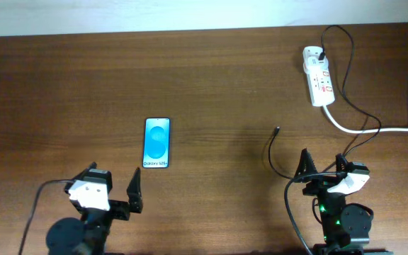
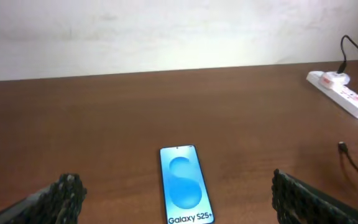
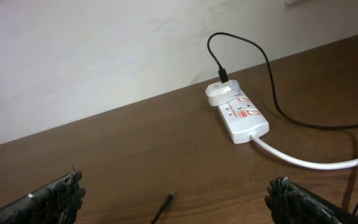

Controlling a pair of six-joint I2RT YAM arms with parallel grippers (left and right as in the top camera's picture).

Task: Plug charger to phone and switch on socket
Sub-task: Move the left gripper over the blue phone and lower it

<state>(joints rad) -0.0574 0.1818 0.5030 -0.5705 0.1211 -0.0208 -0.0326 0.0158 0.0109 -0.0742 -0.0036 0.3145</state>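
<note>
Near edge of the worktop (image 1: 62,92), two arms, nothing held.

- Left claw (image 1: 110,183): spread wide, empty, at the near left.
- Right claw (image 1: 324,166): spread wide, empty, at the near right.
- Phone (image 1: 156,143): flat, screen up and lit, just beyond the left claw, well apart from all else.
- Charger (image 1: 270,149): connector tip (image 1: 278,130) loose on the wood, between the phone and the right claw. The cable runs near, then back to the far right.
- Socket (image 1: 318,76): far right. The charger's other end looks seated in its far outlet. Switch position too small to tell.

Step in hand, as judged: bring the left claw to the phone. The right claw is the closer one to the tip. It should pinch the cable just behind the connector, leaving the tip free and level. Carry it left with slack, so the socket is not dragged. The left claw can brace the phone while the tip is pushed in.
</note>
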